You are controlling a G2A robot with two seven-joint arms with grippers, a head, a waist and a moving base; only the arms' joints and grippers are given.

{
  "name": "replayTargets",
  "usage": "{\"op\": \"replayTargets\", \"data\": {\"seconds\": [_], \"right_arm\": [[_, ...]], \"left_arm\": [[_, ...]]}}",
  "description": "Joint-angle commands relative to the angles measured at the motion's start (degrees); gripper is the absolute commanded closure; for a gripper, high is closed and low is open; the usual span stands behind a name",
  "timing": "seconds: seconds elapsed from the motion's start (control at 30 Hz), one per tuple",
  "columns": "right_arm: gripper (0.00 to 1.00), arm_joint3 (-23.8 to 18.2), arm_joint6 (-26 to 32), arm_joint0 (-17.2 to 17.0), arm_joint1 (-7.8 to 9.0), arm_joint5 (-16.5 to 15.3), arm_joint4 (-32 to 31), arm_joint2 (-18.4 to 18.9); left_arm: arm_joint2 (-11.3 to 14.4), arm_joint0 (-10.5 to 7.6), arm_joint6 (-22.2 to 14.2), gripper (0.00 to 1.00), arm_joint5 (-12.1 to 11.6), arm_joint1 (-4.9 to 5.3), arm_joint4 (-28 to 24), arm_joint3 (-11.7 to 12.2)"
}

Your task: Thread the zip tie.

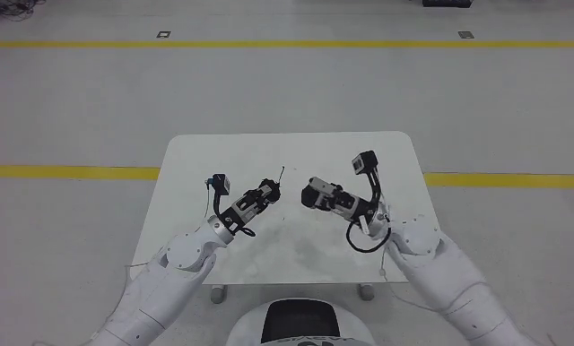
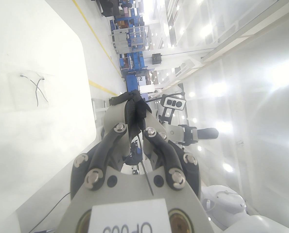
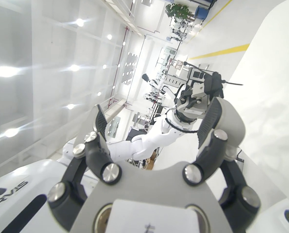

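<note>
You are early in this job. The tie [image 1: 282,175] is off the bench [image 1: 193,167] and pinched in your left tool [image 1: 271,191], whose pads are pressed together on it. One thin end pokes out past the fingertips, and in the left wrist view the rest of the strap trails back between the fingers towards the palm. I see no loop anywhere: neither end meets the other, so by my reading the threading itself is all left to do. Which end is the head I cannot tell; it is too small.

Your right tool [image 3: 156,112] is spread wide with nothing in it. You will likely need it to take the free end and bend it round to the head, and that calls for a fine pinch on a very thin strap.

Both arms are held up over the middle of the bench, forearms angled inward, the two tools pointing at each other, near but apart. From the right wrist, the left tool sits in line between the open fingers, the tie's tip jutting sideways from it.

Two thin dark strands [image 2: 38,89] lie crossed on the bench, well apart from both tools — whether they are more ties I cannot say.
</note>
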Motion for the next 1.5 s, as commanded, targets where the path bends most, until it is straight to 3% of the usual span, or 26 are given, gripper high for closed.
{"op": "replayTargets", "data": {"seconds": [0.0, 0.27, 0.67, 0.77, 0.93, 1.1, 1.33, 1.47], "right_arm": [[0.00, 1.2, 4.1, -0.4, -1.27, 0.0, 0.9, 1.4], [0.00, 6.3, 18.5, -1.5, -6.86, 0.0, 5.3, 6.1], [0.00, 6.7, 18.9, -1.6, -7.07, 0.1, 5.6, 6.3], [0.00, 8.9, 20.6, -1.5, -6.92, 0.3, 8.0, 6.9], [0.00, 15.5, 30.6, -0.4, -6.55, 0.4, 16.6, 8.6], [0.00, 22.3, 41.0, 2.1, -6.68, 2.0, 23.6, 8.0], [0.00, 25.1, 41.8, 4.4, -6.77, 3.9, 26.3, 3.8], [0.00, 25.1, 41.8, 4.4, -6.77, 3.9, 26.3, 3.8]], "left_arm": [[0.0, 0.00, 0.0, 1.00, 0.0, 0.00, 0.0, 0.0], [0.0, 0.00, 0.0, 1.00, 0.0, 0.00, 0.0, 0.0], [0.0, 0.00, 0.0, 1.00, 0.0, 0.00, 0.0, 0.0], [0.2, 0.18, -0.5, 1.00, 0.7, -0.11, -1.5, 0.3], [-0.5, 0.39, -6.7, 1.00, 0.7, -0.07, -8.7, 1.4], [-0.7, -0.23, -15.4, 1.00, 3.0, -0.16, -17.6, 3.5], [-0.2, -1.78, -23.1, 1.00, 4.1, -0.47, -23.3, 5.8], [-0.3, -2.23, -23.4, 1.00, 3.5, -0.40, -21.6, 5.9]]}}
